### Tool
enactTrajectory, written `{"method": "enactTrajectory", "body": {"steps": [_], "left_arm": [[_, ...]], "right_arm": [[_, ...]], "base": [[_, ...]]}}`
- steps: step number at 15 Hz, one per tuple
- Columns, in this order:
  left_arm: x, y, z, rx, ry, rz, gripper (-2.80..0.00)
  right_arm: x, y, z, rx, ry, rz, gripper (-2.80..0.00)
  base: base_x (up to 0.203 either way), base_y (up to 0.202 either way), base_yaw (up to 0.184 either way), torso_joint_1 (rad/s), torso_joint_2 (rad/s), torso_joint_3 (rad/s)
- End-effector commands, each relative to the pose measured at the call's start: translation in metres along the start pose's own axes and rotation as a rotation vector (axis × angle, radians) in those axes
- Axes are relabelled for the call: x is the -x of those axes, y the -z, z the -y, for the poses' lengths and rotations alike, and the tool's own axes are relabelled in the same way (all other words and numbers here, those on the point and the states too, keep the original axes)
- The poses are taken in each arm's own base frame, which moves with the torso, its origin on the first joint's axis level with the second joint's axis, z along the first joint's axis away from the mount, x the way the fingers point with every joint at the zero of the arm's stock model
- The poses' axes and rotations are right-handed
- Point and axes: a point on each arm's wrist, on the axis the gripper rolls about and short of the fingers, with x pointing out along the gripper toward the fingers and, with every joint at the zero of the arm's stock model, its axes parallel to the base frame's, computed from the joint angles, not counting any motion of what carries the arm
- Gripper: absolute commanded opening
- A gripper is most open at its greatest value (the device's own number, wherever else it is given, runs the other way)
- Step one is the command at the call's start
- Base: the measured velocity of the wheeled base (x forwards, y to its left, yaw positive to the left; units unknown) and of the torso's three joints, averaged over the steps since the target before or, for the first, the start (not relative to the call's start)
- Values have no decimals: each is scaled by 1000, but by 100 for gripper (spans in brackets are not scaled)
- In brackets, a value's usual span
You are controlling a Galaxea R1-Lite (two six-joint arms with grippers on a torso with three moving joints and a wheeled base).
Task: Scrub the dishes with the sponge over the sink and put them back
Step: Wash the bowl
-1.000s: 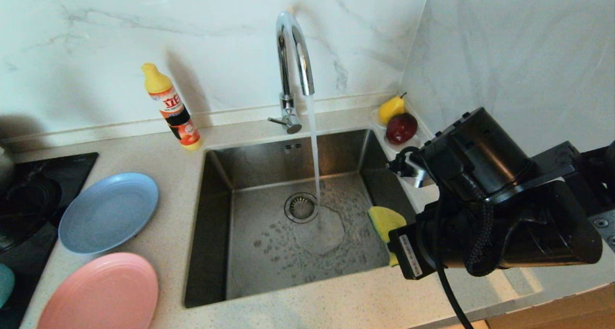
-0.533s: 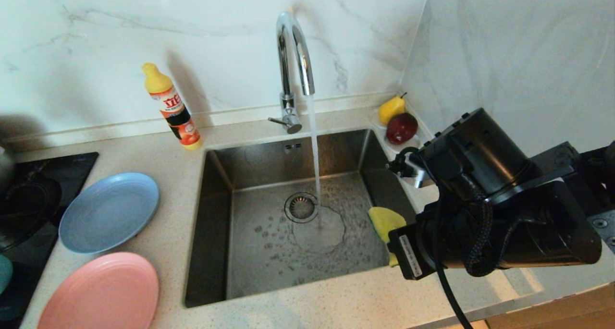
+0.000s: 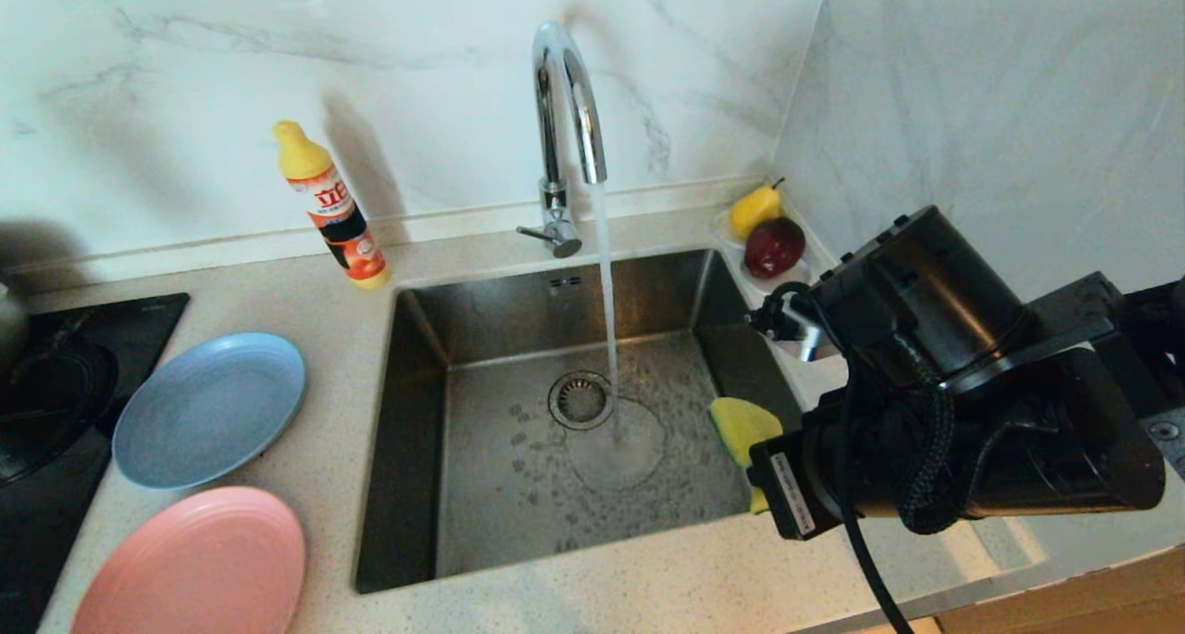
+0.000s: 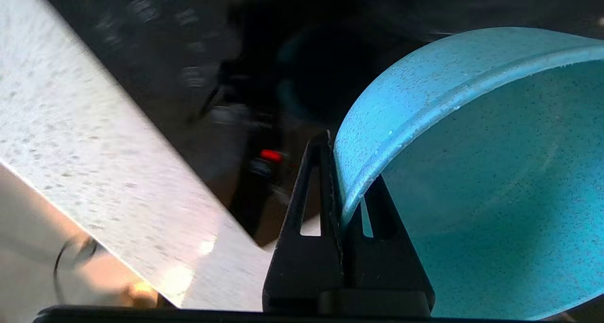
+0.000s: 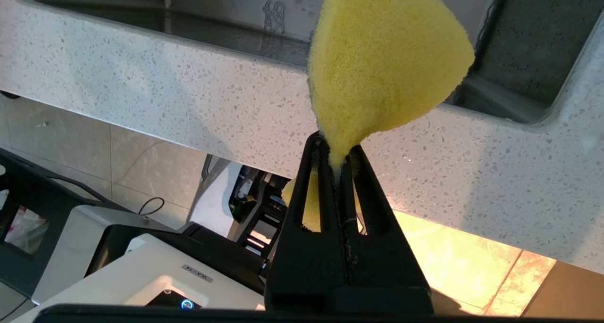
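In the left wrist view my left gripper [image 4: 347, 174] is shut on the rim of the teal bowl [image 4: 472, 172], one finger outside the wall and one inside; the bowl hangs tilted over the dark stovetop. This gripper and the bowl are outside the head view. My right gripper [image 5: 336, 148] is shut on the yellow sponge [image 5: 382, 59], squeezing it at the sink's right front corner. The sponge [image 3: 741, 426] pokes out past the right wrist over the steel sink [image 3: 417, 430]. A grey-blue plate [image 3: 208, 407] and a pink plate [image 3: 194, 565] lie on the counter left of the sink.
Water runs from the chrome faucet [image 3: 565, 106] down beside the drain [image 3: 580, 398]. A detergent bottle [image 3: 331, 206] stands at the back left. A saucer with a pear and a red fruit [image 3: 764, 231] sits in the back right corner. The black stovetop [image 3: 56, 384] is far left.
The sliver of teal bowl at the head view's lower left edge has slid out of sight. The right arm and sponge have stayed put.
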Motion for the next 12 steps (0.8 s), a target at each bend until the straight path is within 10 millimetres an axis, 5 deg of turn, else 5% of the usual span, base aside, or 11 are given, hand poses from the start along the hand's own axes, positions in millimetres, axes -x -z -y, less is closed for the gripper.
{"method": "enactTrajectory", "body": {"steps": [1, 6, 12], "left_arm": [[52, 2, 36, -86, 90, 105, -280], [87, 28, 121, -291, 257, 56, -280], [92, 105, 208, -565, 403, -148, -280]], "right_arm": [[2, 1, 1, -2, 0, 1, -280], [4, 1, -1, 2, -4, 6, -280], [5, 1, -1, 4, -8, 11, -280]], "base": [[0, 0, 0, 0, 0, 0], [0, 0, 0, 0, 0, 0], [0, 0, 0, 0, 0, 0]]}}
